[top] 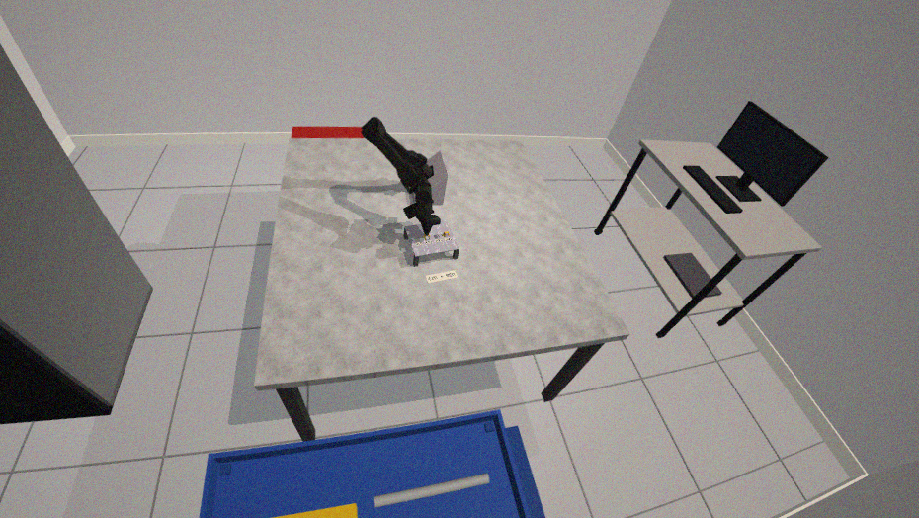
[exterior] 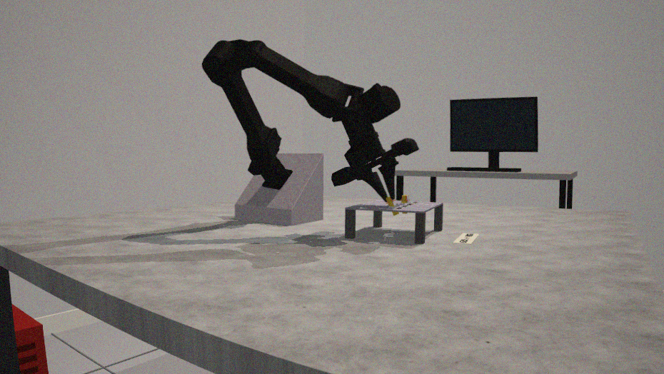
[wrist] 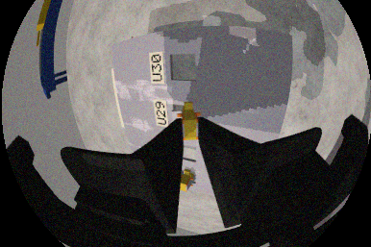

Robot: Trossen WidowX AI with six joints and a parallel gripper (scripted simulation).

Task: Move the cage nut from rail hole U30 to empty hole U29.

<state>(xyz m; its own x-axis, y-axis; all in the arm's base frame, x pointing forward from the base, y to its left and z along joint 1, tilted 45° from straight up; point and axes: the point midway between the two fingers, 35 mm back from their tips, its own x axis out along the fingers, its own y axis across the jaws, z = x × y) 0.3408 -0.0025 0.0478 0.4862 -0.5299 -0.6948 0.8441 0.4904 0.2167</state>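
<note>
My gripper [wrist: 189, 123] [exterior: 390, 202] [top: 427, 234] is shut on the yellow cage nut [wrist: 190, 129] [exterior: 389, 201]. The nut is at hole U29, beside the U29 label [wrist: 160, 113]; part of that hole's edge shows past it. In the exterior view a yellow part shows just below the plate under the fingertips. The fingers hide the nut's seating, and I cannot tell whether both wings are open. Hole U30 [wrist: 184, 67] is empty, beside its label [wrist: 157, 67]. The other nut [wrist: 186, 180] [exterior: 404, 198] [top: 446, 234] sits farther along the rail plate [exterior: 368, 205] [top: 444, 247].
The rail plate stands on short dark legs [exterior: 420, 228] on the table [top: 379, 322] [exterior: 343, 291]. A paper label [top: 442, 276] [exterior: 465, 238] lies in front of it. The arm's sloped base block [exterior: 307, 193] is behind. A desk with a monitor [top: 772, 152] [exterior: 493, 123] stands apart.
</note>
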